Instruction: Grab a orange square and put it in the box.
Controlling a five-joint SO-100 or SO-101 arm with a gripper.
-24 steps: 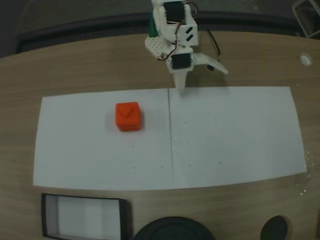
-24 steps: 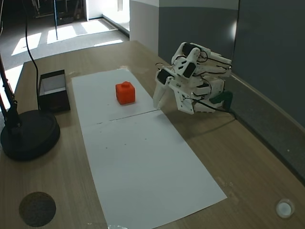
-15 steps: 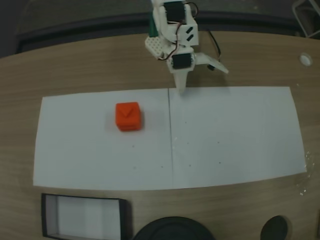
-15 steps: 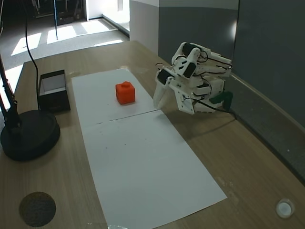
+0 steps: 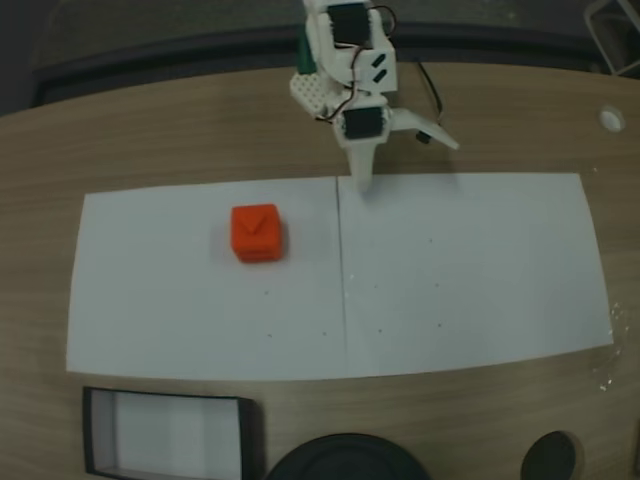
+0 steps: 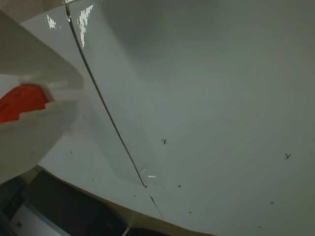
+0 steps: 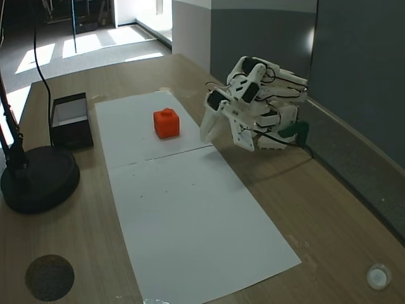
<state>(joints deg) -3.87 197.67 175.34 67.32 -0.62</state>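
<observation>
The orange square (image 5: 257,232) rests on the left half of the white paper, with its notch mark facing up; another fixed view shows the same cube (image 7: 166,123). The box (image 5: 165,432), black-walled with a white bottom, sits at the table's near left edge and appears again (image 7: 69,119) beside the lamp base. My gripper (image 5: 362,178) points down at the paper's far edge, right of the cube and apart from it, fingers together and holding nothing. In the wrist view, a sliver of the cube (image 6: 19,103) shows behind the gripper (image 6: 78,93).
Two white paper sheets (image 5: 460,270) cover the middle of the wooden table. A round black lamp base (image 5: 345,460) stands next to the box. A dark disc (image 5: 548,458) and a small white cap (image 5: 610,118) lie off the paper.
The arm has hardly shifted, and the gripper tip has stayed about where it was. The cube and the box have not moved.
</observation>
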